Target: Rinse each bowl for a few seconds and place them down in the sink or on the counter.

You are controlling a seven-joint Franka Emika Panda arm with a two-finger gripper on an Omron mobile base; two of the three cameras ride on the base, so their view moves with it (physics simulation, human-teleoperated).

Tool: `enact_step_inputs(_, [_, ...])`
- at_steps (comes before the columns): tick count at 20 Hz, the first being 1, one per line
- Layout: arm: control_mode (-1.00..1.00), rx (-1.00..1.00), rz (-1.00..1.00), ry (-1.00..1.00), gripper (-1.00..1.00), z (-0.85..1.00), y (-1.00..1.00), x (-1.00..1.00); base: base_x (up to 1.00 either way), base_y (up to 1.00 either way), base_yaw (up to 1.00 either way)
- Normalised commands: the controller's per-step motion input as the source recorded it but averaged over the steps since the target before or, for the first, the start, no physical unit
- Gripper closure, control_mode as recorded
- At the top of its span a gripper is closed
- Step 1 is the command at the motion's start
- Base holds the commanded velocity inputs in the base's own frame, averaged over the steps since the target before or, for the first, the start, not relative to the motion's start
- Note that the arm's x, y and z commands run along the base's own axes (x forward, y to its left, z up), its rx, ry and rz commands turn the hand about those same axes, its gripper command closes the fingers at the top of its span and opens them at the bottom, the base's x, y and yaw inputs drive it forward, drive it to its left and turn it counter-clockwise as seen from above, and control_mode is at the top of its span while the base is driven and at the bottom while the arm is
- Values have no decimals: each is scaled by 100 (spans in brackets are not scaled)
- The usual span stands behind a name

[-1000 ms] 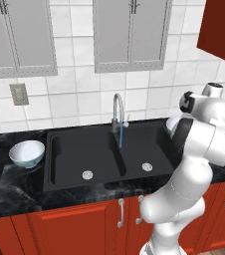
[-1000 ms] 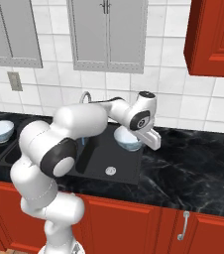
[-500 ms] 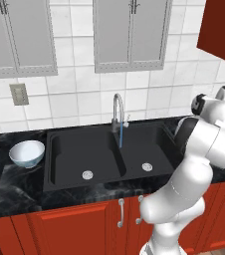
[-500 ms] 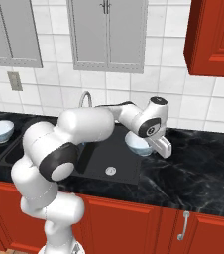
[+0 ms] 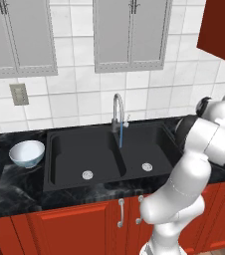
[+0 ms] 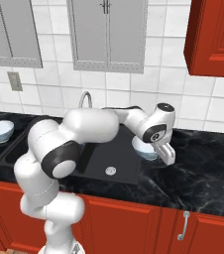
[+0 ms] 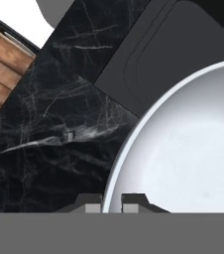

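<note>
Claw (image 7: 112,202) pinched on rim of round glossy white bowl (image 7: 183,154) at right edge of black sink (image 6: 115,158).

your arm (image 6: 91,130) is built of fat, rounded white segments with a glossy shell, each one swelling like a smooth capsule. between the segments you see dark charcoal joints: a broad black collar ringed in grey at the elbow (image 6: 59,161), and a smaller round black cap with a grey centre at the wrist (image 6: 155,133). in the left base view the same black bands wrap the upper links (image 5: 204,137), dark against the white. the lower column (image 6: 52,218) is plain white and bulbous. your tool (image 7: 112,202) ends in two small fingertips, grey-faced with dark sides. you see no cables, screws or printed markings on the shell.
</note>
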Motion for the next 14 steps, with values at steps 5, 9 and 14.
enact_step_inputs(5, [-100,3,-12,3,100,-17,-16,-3,0,0,0])
enact_step_inputs(9, [-100,1,-12,4,100,-13,-8,0,0,0,0])
enact_step_inputs(14, [-100,0,-11,8,100,-16,-1,0,0,0,0])
